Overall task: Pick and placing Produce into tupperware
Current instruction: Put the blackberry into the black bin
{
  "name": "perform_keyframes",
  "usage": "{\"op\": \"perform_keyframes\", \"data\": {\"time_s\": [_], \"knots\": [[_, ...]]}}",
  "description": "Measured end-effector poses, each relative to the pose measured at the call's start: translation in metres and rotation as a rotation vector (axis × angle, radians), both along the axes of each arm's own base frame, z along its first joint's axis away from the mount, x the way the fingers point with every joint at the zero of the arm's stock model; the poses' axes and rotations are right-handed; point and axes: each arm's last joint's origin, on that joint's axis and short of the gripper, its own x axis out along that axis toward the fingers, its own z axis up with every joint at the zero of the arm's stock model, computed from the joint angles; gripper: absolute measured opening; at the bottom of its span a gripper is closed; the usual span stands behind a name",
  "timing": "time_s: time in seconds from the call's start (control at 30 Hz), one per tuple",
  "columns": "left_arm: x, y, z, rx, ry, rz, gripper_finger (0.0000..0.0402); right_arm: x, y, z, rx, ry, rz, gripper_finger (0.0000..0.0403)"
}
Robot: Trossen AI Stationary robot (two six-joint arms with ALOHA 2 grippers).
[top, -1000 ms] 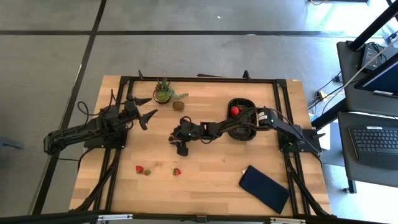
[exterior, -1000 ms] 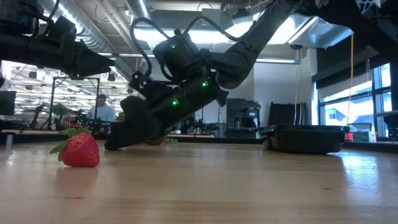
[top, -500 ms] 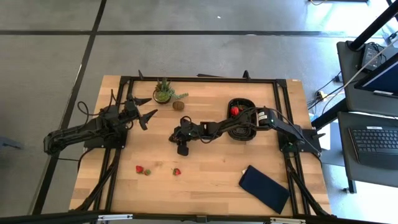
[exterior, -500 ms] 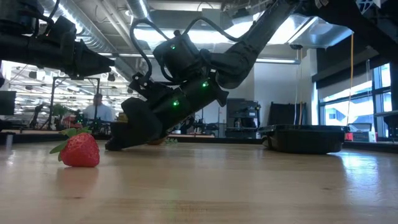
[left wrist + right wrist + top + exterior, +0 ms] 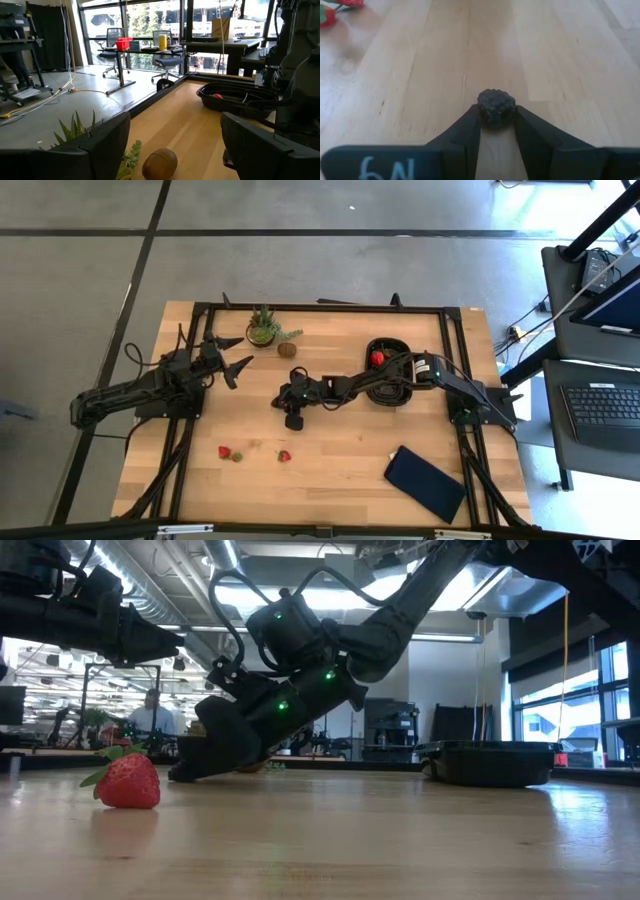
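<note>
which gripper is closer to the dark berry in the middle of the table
Right. The right gripper has its fingers closed on the dark berry at the table's middle. The left gripper hangs open, off toward the potted plant.

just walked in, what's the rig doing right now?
It is sorting produce into the black tupperware, which already holds one strawberry. The right pincer is down at mid-table, its fingers closed on a dark berry that sits on the wood. The left pincer waits open near the potted plant and a brown round fruit. Three more strawberries lie nearer the front edge.
</note>
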Motion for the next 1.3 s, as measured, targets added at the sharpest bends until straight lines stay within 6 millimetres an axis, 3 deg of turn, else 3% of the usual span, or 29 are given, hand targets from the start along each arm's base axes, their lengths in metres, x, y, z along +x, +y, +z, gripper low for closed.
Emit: {"op": "perform_keyframes", "data": {"time_s": [0.3,0.57,0.8,1.1,1.3], "knots": [[0.000,0.000,0.000,0.000,0.000,0.000,0.0302,-0.006,0.000,0.005,0.000,0.093,0.000,0.0117],[0.000,0.000,0.000,0.000,0.000,0.000,0.0302,-0.030,0.000,0.049,0.021,0.282,-0.019,0.0117],[0.000,0.000,0.000,0.000,0.000,0.000,0.0302,-0.077,-0.006,0.091,0.023,0.604,-0.162,0.0117],[0.000,0.000,0.000,-0.001,0.000,-0.001,0.0302,-0.154,-0.019,0.139,-0.254,1.021,-0.564,0.0117],[0.000,0.000,0.000,-0.002,-0.001,-0.001,0.0302,-0.166,-0.035,0.127,-0.275,1.089,-0.579,0.0117]]}}
